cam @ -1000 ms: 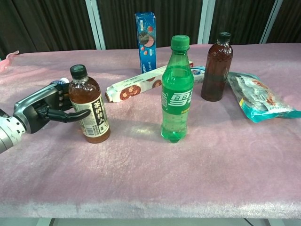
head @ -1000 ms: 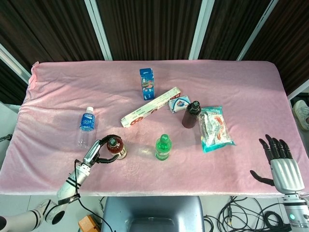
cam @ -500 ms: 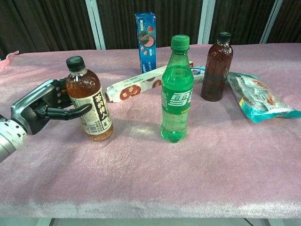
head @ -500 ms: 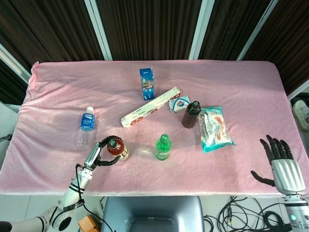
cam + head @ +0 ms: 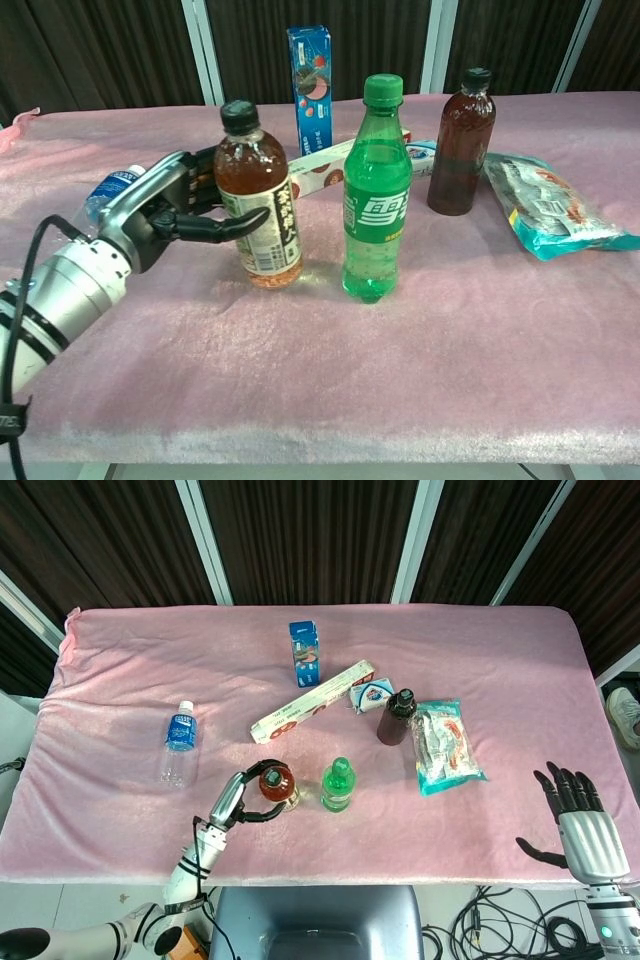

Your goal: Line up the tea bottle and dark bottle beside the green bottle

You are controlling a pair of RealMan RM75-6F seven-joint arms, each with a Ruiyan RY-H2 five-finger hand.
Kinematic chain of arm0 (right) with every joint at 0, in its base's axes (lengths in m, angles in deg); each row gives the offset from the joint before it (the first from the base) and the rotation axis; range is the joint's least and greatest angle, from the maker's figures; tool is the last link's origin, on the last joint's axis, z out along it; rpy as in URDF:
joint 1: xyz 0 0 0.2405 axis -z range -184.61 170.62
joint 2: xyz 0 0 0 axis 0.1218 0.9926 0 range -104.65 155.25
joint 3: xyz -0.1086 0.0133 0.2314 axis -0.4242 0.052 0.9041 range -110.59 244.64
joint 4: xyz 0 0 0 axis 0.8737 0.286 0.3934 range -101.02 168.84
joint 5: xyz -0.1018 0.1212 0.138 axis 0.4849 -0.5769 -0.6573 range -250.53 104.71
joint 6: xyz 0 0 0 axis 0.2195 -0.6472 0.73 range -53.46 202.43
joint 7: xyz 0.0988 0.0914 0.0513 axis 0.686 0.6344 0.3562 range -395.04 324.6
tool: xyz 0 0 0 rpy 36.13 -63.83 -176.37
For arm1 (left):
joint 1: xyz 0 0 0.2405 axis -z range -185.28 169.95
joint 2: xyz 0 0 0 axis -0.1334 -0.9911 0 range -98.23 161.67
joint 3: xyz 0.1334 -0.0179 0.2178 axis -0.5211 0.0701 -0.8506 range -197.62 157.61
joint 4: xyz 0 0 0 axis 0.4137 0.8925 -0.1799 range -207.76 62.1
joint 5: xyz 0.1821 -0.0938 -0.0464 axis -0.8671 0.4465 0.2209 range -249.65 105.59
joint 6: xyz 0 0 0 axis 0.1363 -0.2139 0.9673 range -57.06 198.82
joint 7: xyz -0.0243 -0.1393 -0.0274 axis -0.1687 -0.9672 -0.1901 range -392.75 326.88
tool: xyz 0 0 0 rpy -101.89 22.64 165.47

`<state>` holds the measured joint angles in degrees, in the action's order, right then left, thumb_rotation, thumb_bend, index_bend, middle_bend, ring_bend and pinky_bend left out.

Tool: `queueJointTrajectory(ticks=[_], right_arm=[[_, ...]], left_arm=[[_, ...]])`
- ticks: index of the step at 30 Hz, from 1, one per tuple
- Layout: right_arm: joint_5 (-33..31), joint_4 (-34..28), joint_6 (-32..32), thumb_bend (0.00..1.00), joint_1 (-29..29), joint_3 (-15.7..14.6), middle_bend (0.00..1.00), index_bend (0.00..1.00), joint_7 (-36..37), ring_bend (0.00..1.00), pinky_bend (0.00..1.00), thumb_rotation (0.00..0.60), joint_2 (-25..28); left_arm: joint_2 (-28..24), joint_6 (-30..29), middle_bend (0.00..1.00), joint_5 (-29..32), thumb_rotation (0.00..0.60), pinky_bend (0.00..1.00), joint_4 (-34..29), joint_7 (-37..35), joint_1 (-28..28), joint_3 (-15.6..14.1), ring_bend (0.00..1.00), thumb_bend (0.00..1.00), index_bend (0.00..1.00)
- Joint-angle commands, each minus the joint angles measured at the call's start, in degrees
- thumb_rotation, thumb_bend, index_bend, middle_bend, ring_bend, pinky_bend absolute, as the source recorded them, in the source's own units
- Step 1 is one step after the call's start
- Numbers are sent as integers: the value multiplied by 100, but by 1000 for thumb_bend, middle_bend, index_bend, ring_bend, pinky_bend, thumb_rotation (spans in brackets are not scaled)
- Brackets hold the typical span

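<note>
Left hand (image 5: 175,215) grasping amber tea bottle with black cap (image 5: 258,200), lower centre of head view, just left of green plastic soda bottle (image 5: 375,190), not yet released. Dark brown bottle (image 5: 461,142) untouched, right of centre, well apart. Right hand (image 5: 578,815) empty, fingers spread, lower right. Bottles on pink desk (image 5: 450,350): four, counting clear water bottle (image 5: 177,742).

Lit brightly and evenly from overhead in both views. Cast only short, soft shadows on the pink surface (image 5: 480,330) beneath the bottles. Showed pale sheen on the cloth right of the fingers (image 5: 235,225), small highlights on the green bottle (image 5: 375,190). Stayed sharp throughout, without motion blur; dark background panels underexposed.
</note>
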<state>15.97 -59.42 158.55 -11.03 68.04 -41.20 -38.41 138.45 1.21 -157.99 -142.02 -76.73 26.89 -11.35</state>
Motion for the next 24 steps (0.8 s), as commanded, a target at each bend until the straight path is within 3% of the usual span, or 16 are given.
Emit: queueJointTrajectory(ticks=[1, 14, 24], right_arm=[[56, -6, 123, 219, 46, 5, 0, 0, 203, 0, 36, 600, 84], [183, -32, 315, 219, 170, -56, 0, 0, 440, 0, 36, 600, 352], [163, -85, 390, 219, 251, -61, 0, 0, 516, 0, 36, 600, 480]], left_arm=[[188, 112, 805, 132, 600, 545, 29, 210, 141, 170, 572, 532, 794], [360, 428, 805, 377, 600, 539, -8, 43, 151, 168, 572, 531, 794], [558, 595, 779, 333, 600, 511, 397, -289, 258, 167, 545, 524, 792]])
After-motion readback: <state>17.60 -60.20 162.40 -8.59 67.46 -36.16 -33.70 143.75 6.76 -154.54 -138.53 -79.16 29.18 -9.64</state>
